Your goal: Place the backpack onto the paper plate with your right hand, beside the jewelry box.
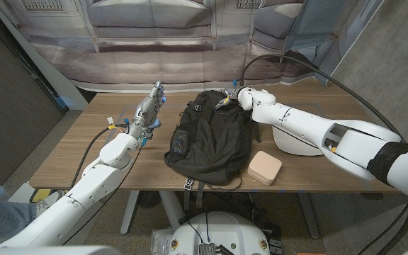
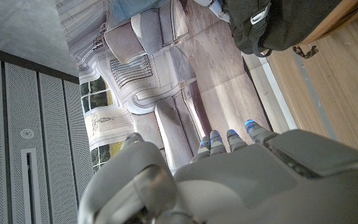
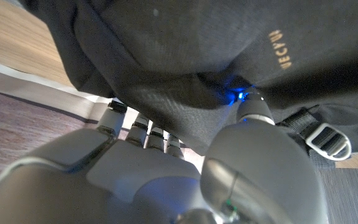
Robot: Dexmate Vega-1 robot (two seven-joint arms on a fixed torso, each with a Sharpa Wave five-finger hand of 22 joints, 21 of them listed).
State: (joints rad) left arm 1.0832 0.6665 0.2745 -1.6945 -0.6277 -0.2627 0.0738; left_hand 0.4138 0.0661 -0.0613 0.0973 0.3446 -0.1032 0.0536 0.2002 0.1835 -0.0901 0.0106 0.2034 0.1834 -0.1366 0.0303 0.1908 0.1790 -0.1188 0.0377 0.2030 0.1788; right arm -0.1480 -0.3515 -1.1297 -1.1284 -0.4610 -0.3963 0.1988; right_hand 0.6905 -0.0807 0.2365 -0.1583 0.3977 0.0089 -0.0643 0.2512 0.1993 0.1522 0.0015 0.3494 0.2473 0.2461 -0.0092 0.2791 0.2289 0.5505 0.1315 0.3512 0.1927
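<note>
Head view: wooden table (image 1: pixel 83 152) before a printed sofa backdrop (image 1: pixel 154 35).

A wooden bench (image 1: pixel 83 149) spans the frame's middle. Behind it, across the top, hangs a printed backdrop (image 1: pixel 154 42) of pale panelled architecture – grey and mauve. Dark ribbed wall panels (image 1: pixel 13 85) fill the upper left; grey concrete wall (image 1: pixel 395 64) stands upper right.

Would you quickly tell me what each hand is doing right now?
Left hand: open, fingers extended, holding nothing.
Right hand: starting to close at the top of the black backpack, fingers and thumb not yet closed on the fabric.
</note>
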